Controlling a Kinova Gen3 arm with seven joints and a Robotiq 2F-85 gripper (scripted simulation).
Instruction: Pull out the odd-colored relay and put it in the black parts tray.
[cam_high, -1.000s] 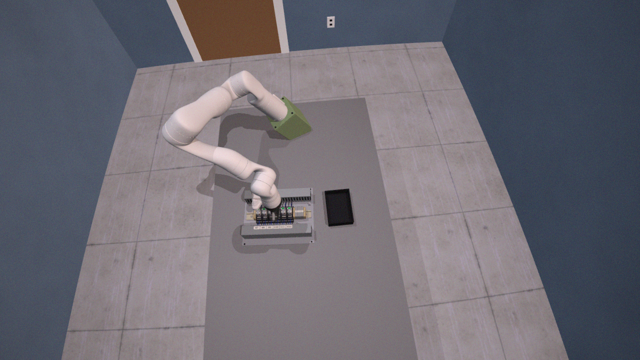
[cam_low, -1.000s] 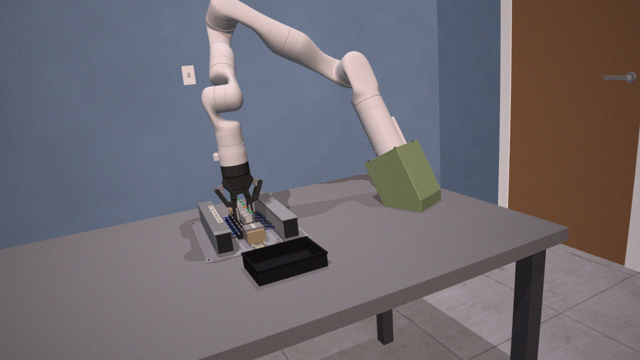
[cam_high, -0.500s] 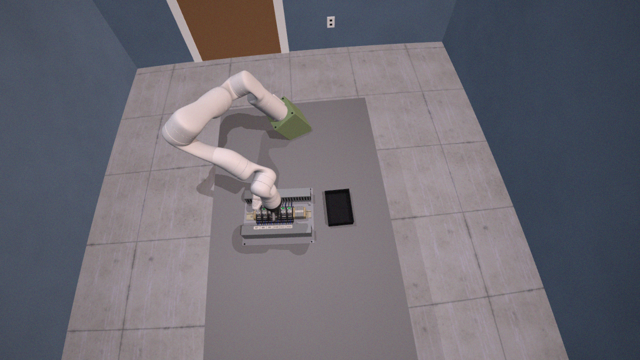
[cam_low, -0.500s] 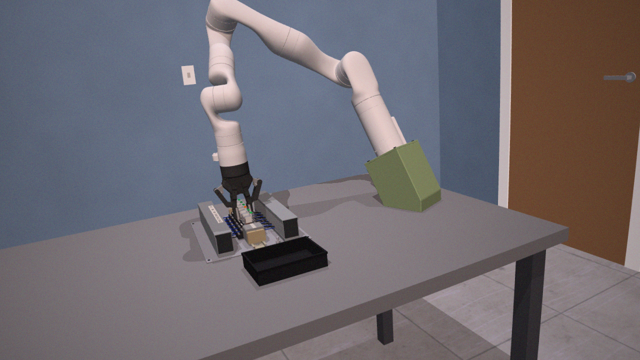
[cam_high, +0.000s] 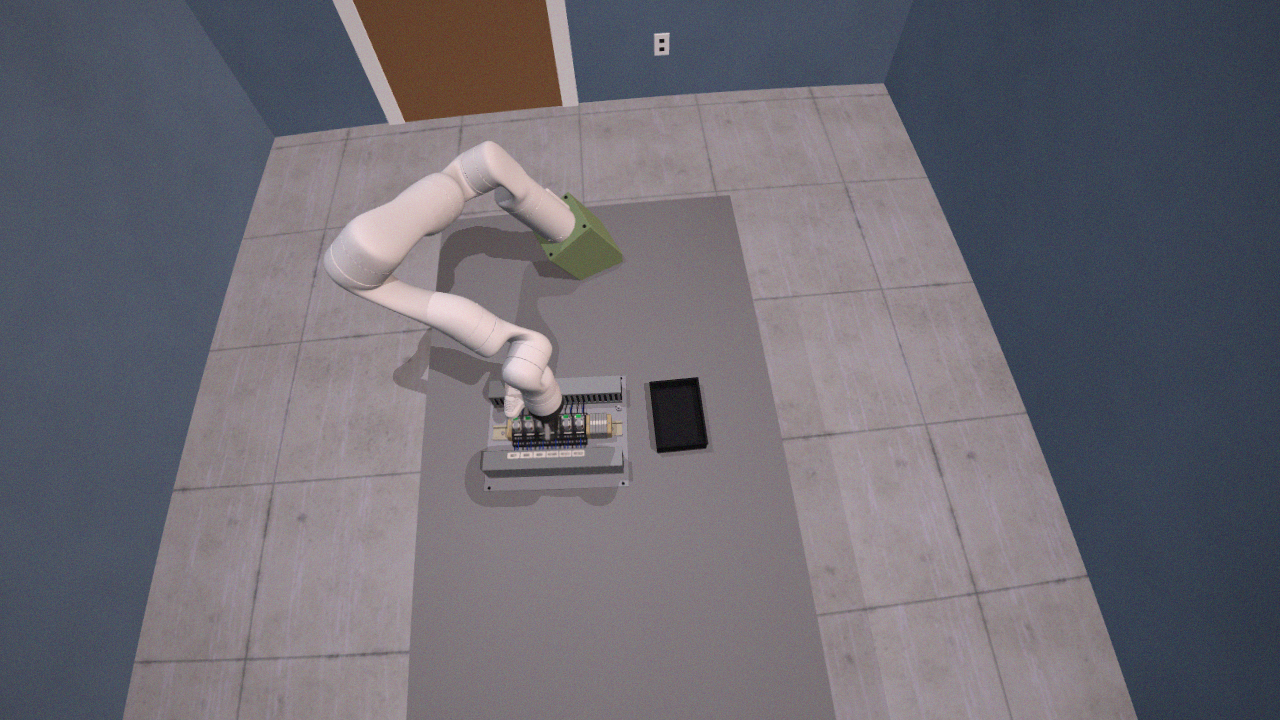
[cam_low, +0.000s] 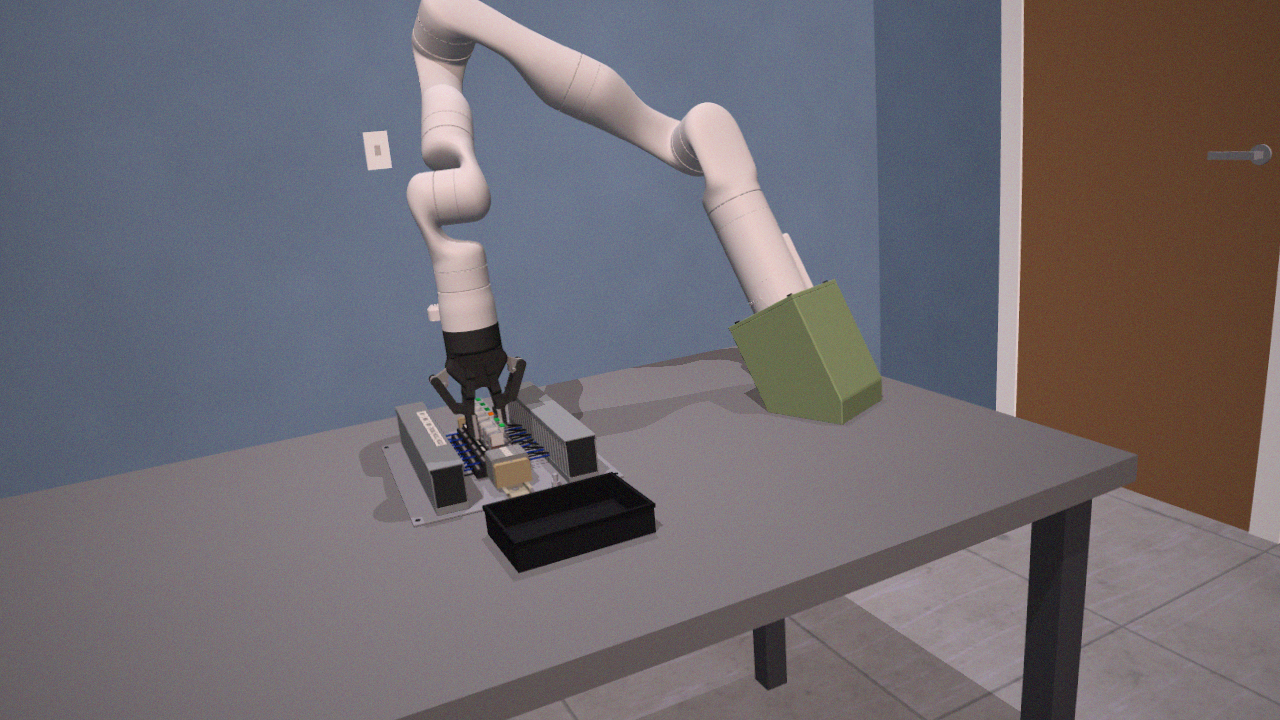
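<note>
The relay panel (cam_high: 559, 435) lies on the grey table, with a row of small relays (cam_high: 547, 428) between two grey ducts. It also shows in the exterior view (cam_low: 494, 440). My gripper (cam_high: 545, 419) points straight down into the row and is shut on one relay near the row's middle; it shows in the exterior view as well (cam_low: 480, 410). The held relay's button is hidden by the fingers. The other relays show green buttons. The black parts tray (cam_high: 677, 413) stands empty just right of the panel, and in the exterior view (cam_low: 570, 520) it is in front of the panel.
My green base block (cam_high: 582, 237) sits at the table's far end, also seen in the exterior view (cam_low: 805, 351). A beige block (cam_low: 510, 471) sits at the row's end near the tray. The table's left edge runs close to the panel.
</note>
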